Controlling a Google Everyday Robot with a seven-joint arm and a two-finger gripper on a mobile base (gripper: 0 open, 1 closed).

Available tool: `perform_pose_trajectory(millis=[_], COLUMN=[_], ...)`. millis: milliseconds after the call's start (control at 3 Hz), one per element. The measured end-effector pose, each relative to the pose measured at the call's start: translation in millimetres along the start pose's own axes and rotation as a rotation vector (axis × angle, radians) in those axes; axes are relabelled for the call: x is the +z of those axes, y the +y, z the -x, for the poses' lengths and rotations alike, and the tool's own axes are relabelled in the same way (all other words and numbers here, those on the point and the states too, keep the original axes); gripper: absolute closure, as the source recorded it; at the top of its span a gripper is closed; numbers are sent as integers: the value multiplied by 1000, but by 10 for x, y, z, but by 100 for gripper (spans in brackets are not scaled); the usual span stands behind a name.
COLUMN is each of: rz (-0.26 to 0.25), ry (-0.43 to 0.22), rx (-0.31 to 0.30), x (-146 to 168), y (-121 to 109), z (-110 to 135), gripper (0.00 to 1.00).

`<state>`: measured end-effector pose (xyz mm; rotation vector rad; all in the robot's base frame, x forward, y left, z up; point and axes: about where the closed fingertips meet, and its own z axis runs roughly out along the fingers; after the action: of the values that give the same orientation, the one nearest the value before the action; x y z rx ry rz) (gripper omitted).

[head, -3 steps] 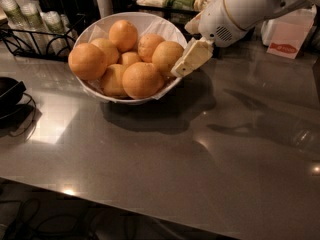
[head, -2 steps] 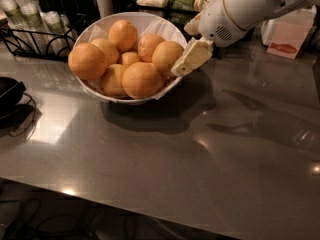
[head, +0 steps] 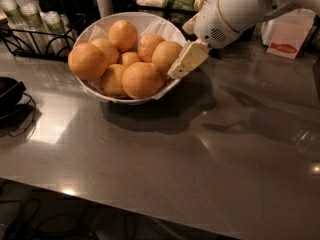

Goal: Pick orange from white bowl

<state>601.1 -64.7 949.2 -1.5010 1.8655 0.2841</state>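
At the right-hand rim of the white bowl (head: 131,17), the gripper (head: 186,61) is tilted down toward the pile, right up against the orange (head: 166,55) on that side of the heap. It's spread open tbh, and no fruit can be seen clamped in it, so a grab can't be called. The orange is sat in the bowl with the rest, propped on its neighbours and the paper lining, not lifted at all. So progress-wise: the approach looks pretty much done, judged from how close things are, but the grasp itself isn't confirmed and the lift out of the bowl is yet to be done. The bowl is set on a grey countertop (head: 210,159), with a black wire rack (head: 30,36) just behind it at the far left of the view.
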Motion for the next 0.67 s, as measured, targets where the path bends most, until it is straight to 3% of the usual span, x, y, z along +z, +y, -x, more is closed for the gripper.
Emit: perform_pose_trajectory(millis=[667], rz=[5], ry=[-8], rx=[-10], x=[93], y=[-36], z=[40], gripper=[21])
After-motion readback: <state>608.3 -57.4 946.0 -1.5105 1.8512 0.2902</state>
